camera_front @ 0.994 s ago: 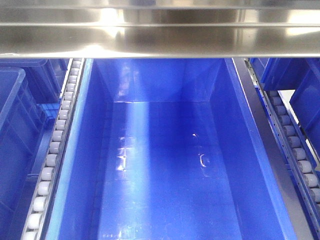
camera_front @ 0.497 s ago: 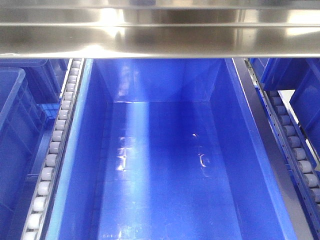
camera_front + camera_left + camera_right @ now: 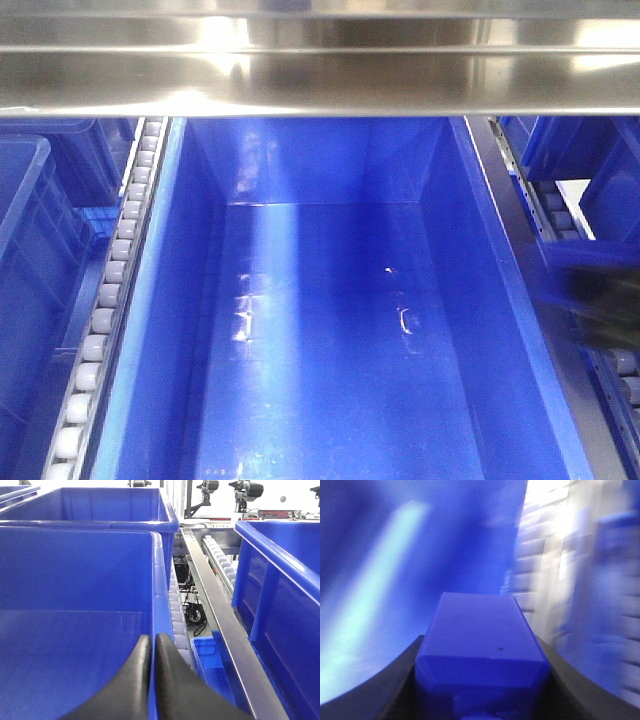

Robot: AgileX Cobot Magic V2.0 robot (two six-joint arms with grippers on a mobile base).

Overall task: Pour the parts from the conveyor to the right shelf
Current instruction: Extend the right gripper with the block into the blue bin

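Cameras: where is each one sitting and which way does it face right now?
Front: looks down into the big blue bin under a steel rail; blurred right gripper enters at right.
Left wrist: along bin rims; left gripper shut.
Right wrist: blurred; fingers hold the blue part.
Shared: front and right wrist both show that gripper.

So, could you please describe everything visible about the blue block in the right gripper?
The blue block looks like smooth, bright blue plastic, box-shaped with a flat upper face bearing one tiny dark speck. It sits clamped between the two dark fingers of the right gripper, which touch its left and right sides. The picture is motion-blurred; its lower part is cut off.
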